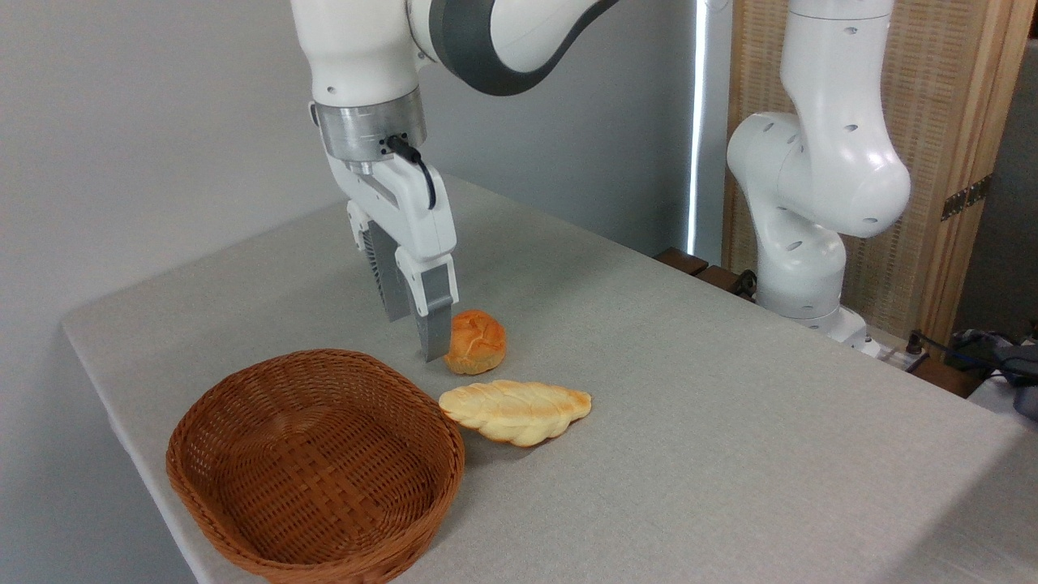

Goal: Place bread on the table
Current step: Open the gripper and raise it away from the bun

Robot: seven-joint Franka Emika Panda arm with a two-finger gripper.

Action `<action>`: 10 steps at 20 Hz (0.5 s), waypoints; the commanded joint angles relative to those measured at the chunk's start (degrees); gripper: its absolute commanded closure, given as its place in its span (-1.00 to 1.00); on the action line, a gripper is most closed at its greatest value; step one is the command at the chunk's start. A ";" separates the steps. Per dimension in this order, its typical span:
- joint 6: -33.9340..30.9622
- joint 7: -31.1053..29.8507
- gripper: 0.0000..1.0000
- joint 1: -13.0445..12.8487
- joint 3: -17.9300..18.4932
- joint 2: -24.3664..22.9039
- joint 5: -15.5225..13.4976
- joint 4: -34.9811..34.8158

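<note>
No readable text, labels, brands, numbers or signs anywhere

Matt cloth table (730, 422), woven wicker basket (243, 519)

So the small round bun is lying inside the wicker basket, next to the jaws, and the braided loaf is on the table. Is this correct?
Not quite. The camera view shows the small round bun lying on the table, outside the empty wicker basket, just right of the jaws. The braided loaf is indeed on the table.
</note>
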 commanded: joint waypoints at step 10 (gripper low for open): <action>0.43 0.24 -1.00 -0.40 2.34 0.80 -0.55 2.32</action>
